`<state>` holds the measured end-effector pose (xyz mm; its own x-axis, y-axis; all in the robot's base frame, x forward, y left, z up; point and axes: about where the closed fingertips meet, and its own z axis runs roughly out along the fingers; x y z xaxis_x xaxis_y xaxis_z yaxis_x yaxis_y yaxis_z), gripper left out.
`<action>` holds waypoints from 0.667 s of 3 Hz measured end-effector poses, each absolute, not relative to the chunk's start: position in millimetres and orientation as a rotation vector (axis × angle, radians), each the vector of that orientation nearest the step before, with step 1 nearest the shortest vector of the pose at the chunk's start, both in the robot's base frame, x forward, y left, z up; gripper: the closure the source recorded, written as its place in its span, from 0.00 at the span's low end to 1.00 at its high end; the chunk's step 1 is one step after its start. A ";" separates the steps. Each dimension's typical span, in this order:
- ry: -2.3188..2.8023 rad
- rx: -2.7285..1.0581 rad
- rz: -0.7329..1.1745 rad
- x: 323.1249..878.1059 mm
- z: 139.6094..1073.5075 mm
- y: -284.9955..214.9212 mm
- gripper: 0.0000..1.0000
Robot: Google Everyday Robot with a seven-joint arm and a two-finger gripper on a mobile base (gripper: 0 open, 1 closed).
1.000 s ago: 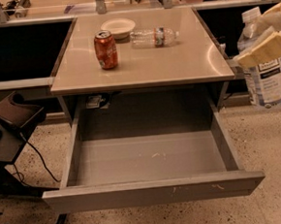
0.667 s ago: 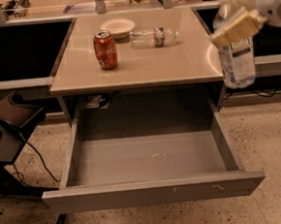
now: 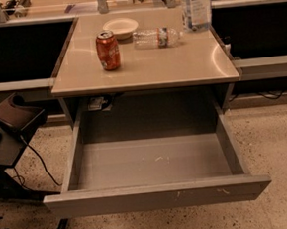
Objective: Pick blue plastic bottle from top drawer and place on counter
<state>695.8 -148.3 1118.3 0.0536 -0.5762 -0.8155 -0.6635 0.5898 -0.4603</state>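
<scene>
The blue plastic bottle (image 3: 196, 5) is upright at the far right corner of the beige counter (image 3: 145, 69). Its pale label with dark print shows, and its cap is cut off by the top edge of the view. I cannot tell whether its base rests on the counter or hangs just above it. The gripper does not show in the camera view; whether it holds the bottle is hidden. The top drawer (image 3: 155, 196) is pulled fully open below the counter, and its grey floor is bare.
On the counter stand a red soda can (image 3: 107, 50), a white bowl (image 3: 121, 27) and a clear bottle with a red-blue band (image 3: 156, 38) lying on its side. A black chair (image 3: 12, 119) with cables is at the left. Dark side surfaces flank the counter.
The bottle, held by the gripper to the right of the table, moved up and left to the counter's far right corner. The gripper has left the view.
</scene>
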 end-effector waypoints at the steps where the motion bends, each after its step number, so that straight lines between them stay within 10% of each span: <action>1: 1.625 -0.947 0.178 743.4 1109.9 -135.6 1.00; 2: 1.668 -0.809 0.255 785.3 1078.1 -137.0 1.00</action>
